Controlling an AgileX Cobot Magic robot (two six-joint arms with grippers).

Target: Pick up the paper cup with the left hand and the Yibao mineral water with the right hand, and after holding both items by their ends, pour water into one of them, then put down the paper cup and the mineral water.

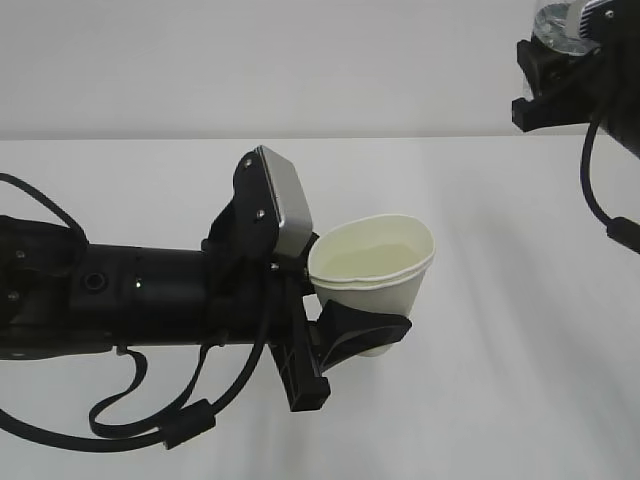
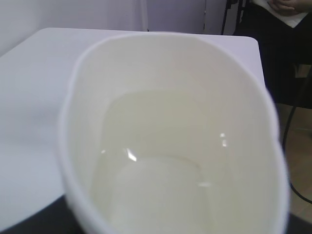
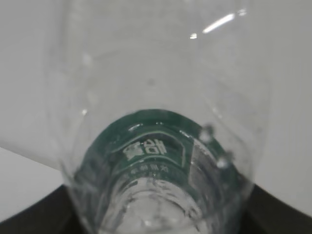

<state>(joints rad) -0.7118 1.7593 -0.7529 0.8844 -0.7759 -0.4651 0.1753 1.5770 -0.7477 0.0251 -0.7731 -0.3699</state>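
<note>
The white paper cup (image 1: pixel 385 265) is held above the table, leaning slightly, with my left gripper (image 1: pixel 372 325) shut on its lower part; one black finger (image 1: pixel 360 332) crosses its front. In the left wrist view the paper cup (image 2: pixel 170 146) fills the frame, and clear water lies in its cream inside. At the top right, my right gripper (image 1: pixel 555 75) is raised high and shut on the Yibao mineral water (image 1: pixel 560 22), most of which is cut off by the frame edge. The right wrist view looks along the clear bottle (image 3: pixel 156 97) with its dark green label (image 3: pixel 146 146).
The white table (image 1: pixel 520 330) spreads under both arms and a pale wall stands behind it. Loose black cables (image 1: pixel 150 420) hang under the left arm. Beyond the table's far edge (image 2: pixel 243 39) lies a dark area with a cable.
</note>
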